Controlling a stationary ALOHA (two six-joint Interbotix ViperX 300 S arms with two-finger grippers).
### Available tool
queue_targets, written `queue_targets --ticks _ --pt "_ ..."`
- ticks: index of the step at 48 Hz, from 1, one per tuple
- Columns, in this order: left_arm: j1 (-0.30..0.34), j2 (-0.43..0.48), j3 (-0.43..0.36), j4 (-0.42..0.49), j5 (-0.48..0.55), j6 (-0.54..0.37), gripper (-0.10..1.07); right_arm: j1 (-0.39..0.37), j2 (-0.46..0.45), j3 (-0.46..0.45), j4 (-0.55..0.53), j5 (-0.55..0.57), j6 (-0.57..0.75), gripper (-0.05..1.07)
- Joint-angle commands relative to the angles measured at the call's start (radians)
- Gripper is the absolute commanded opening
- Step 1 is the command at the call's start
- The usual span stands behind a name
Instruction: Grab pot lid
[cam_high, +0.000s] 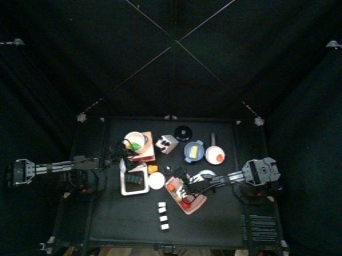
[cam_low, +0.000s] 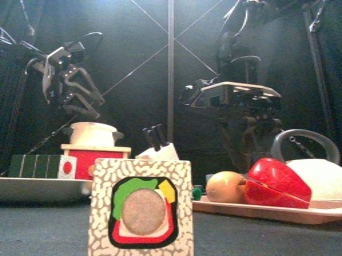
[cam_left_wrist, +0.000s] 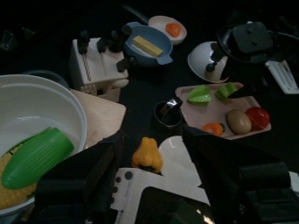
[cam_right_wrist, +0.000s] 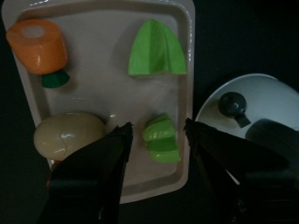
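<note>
Left wrist view shows the pot lid (cam_left_wrist: 170, 112) lying flat on the black table (cam_left_wrist: 140, 96) near its middle, a small dark disc. It is just left of the tray (cam_left_wrist: 193, 107) of toy food and apart from both claws. The left gripper (cam_left_wrist: 149, 147) hangs back on the left side, above a white bowl (cam_left_wrist: 47, 83) holding a green piece. Its two jaws stand apart with nothing between them, and the lid is well beyond their tips. The right gripper (cam_right_wrist: 158, 125) hovers over the tray (cam_right_wrist: 105, 13), pointing down, with its jaws spread wide and gripping nothing. Below the gap between them lies a small green piece (cam_right_wrist: 162, 142), with a pale round potato (cam_right_wrist: 65, 136) to one side of it. A carrot (cam_right_wrist: 41, 45) and a larger green wedge (cam_right_wrist: 158, 45) lie further along the tray. Just beside the tray is a white kettle (cam_right_wrist: 251, 96) with a dark knob. On the far side of the table sit a blue pan (cam_left_wrist: 149, 44) and a white dish (cam_left_wrist: 167, 28) with an orange middle.
</note>
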Motion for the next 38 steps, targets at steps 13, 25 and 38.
queue_targets --ticks 13,25,38 --pt "0.0 -0.002 -0.014 0.002 -0.009 0.005 0.91 -0.118 -0.129 -0.046 -0.025 -0.049 -0.143 0.86" --pt "-0.002 -0.002 -0.014 0.0 -0.009 0.002 0.91 -0.264 -0.273 0.029 -0.06 -0.12 -0.204 0.86" --pt "0.0 -0.002 -0.014 0.0 -0.009 0.0 0.91 -0.537 -0.288 0.058 -0.071 -0.373 -0.285 0.86"
